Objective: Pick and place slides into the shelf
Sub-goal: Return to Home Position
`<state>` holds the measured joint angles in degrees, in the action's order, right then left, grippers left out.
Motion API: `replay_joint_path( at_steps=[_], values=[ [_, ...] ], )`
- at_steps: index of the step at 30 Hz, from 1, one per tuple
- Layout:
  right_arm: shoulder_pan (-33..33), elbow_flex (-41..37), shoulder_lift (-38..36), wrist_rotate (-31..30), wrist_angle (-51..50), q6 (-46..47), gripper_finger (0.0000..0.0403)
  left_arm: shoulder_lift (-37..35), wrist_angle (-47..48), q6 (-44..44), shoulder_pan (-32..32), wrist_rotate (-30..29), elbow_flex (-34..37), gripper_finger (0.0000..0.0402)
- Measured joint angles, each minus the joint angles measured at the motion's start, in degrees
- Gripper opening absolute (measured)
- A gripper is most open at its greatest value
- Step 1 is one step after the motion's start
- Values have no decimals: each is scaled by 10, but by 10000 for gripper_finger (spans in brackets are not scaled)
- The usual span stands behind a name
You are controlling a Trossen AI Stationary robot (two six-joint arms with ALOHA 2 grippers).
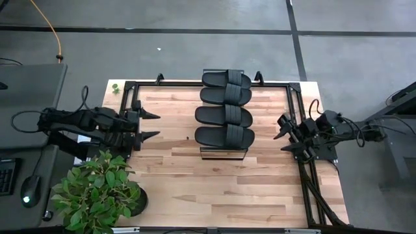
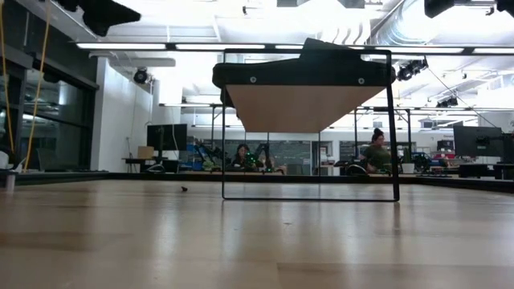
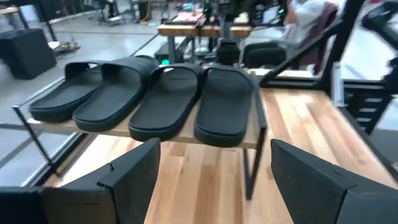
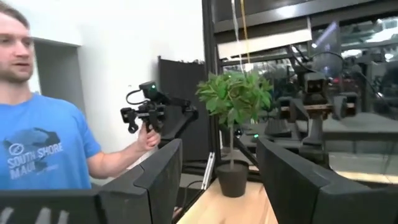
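As all four slides (image 1: 225,107) lie side by side on the shelf (image 1: 223,152) in the middle of the table (image 1: 195,188), I think the putting is done and this is the go-home step. The left gripper (image 1: 156,125) by the left edge and the right gripper (image 1: 282,142) by the right edge are both partly open and hold nothing. Next, each arm only needs to tuck in and rest, clear of the shelf.

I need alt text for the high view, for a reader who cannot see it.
Four black slides lie side by side on the narrow shelf on the wooden table. The left gripper and the right gripper are open and empty, one at each side.
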<state>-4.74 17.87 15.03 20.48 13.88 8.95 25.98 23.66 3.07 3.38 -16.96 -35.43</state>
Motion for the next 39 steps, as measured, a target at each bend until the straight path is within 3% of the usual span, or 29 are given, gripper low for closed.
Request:
replay_joint_path(
  at_steps=[7, 15, 24, 29, 35, 39],
  values=[
    [-51, 0, 0, -74, -25, -16, 200, -107, -26, 48, 0, 9, 100, 285],
    [-77, 0, -1, -72, -24, -75, 200, -187, -113, 67, 0, 41, 202, 285],
    [-82, 0, -1, -72, -20, -86, 200, -239, -147, 78, 0, 67, 265, 285],
    [-82, -57, -1, -74, 53, -83, 200, -257, -178, 79, 0, 76, 293, 285],
    [-82, -174, -2, -83, 244, -75, 200, -256, -205, 82, 0, 84, 329, 285],
    [-81, -169, -2, -102, 234, -64, 200, -255, -219, 82, 0, 92, 333, 285]
  ],
)
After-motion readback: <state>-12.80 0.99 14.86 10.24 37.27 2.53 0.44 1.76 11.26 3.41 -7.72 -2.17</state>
